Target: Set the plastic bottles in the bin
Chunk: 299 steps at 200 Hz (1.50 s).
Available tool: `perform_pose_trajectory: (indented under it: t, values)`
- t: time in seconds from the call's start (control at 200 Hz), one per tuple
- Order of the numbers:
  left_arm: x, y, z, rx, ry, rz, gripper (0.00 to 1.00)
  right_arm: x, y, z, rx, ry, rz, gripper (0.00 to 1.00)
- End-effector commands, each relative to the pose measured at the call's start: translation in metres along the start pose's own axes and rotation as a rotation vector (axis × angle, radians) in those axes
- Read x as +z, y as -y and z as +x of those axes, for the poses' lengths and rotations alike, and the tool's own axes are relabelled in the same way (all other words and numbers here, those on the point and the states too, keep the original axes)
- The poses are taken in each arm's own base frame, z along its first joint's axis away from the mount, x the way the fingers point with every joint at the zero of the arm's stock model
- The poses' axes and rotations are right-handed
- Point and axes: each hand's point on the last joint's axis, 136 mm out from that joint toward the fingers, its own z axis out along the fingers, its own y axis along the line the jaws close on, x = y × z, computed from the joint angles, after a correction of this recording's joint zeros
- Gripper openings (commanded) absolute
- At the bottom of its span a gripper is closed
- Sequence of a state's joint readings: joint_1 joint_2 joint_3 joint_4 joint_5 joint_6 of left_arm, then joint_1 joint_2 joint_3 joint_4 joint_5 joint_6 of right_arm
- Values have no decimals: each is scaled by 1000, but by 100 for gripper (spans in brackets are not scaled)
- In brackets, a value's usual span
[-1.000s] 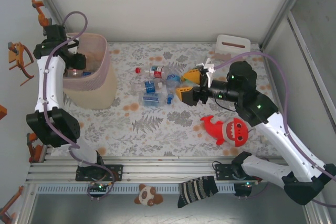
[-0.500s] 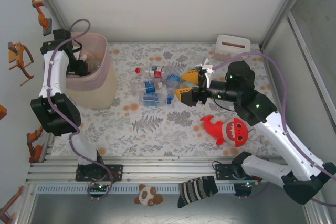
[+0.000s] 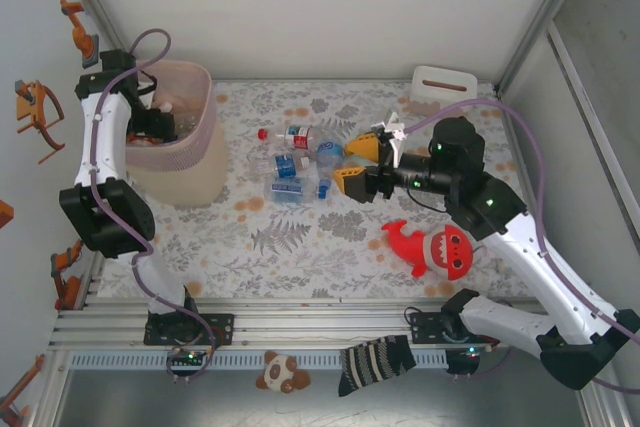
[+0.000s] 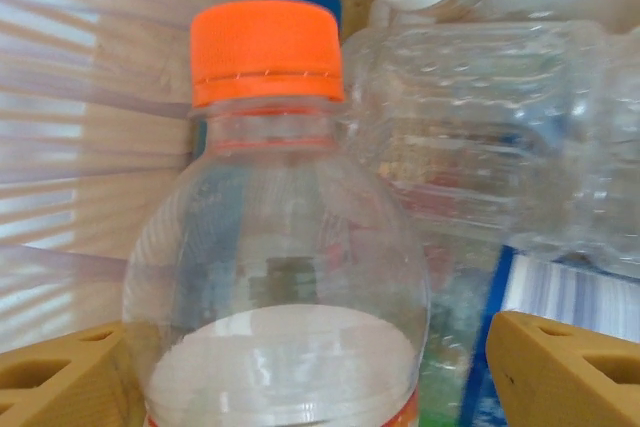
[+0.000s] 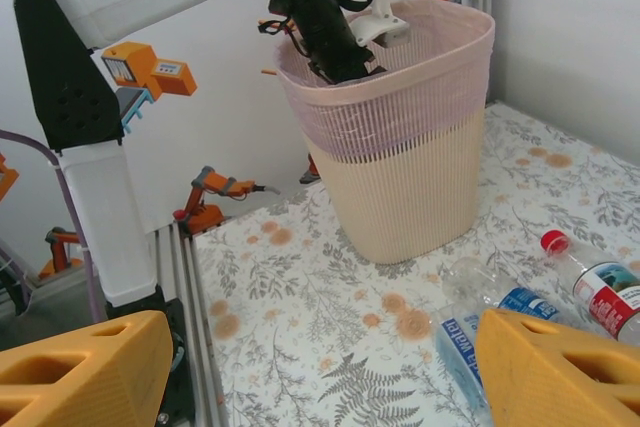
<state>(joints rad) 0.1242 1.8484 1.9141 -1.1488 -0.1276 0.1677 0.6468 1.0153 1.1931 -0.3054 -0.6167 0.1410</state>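
Top view: the left gripper [image 3: 158, 122] is hanging inside the bin [image 3: 205, 117]; the right gripper [image 3: 350, 162] is hovering beside the bottles [image 3: 298, 162] lying loose on the table [image 3: 300, 237], jaws spread, holding nothing. Left wrist: the jaws are standing apart either side of an orange-capped bottle [image 4: 275, 277] sitting in the bin among others. Right wrist: the fingers are gaping wide, with bottles well below. I'm guessing they're light, thin-walled, slick and prone to rolling; grabbing across the labelled middle looks safest.

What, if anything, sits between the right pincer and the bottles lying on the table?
Nothing visible. The open right pincer hangs well above the bottle cluster, with only open air between them. The red shark plush lies nearer the arm bases, out of the path.
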Motion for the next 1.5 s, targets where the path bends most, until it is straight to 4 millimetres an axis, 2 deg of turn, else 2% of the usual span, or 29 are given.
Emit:
perform_pose_trajectory:
  t: [0.0,0.325,0.461,0.771,0.881,0.991,1.222,1.337,1.492]
  values:
    - [-37,12,-3,-15,63,68,86,-5,-5,-11,-26,42,3,79]
    - [-85,16,-11,-45,185,114,89,-9,1,-14,-22,46,57,78]
    - [-107,24,-15,-66,246,181,87,-10,19,-10,20,36,160,77]
    - [-169,66,-17,-90,399,462,84,-8,66,13,184,-30,391,74]
    - [-189,82,-15,-94,452,578,83,1,70,29,187,-94,381,72]
    - [-206,93,-9,-91,508,664,83,11,69,45,119,-154,332,71]
    - [-230,113,11,-91,597,807,83,42,81,96,-45,-349,230,69]
    - [-238,123,24,-90,638,884,83,60,88,124,-154,-444,164,69]
    - [-235,132,42,-102,660,936,83,86,95,166,-348,-595,75,68]
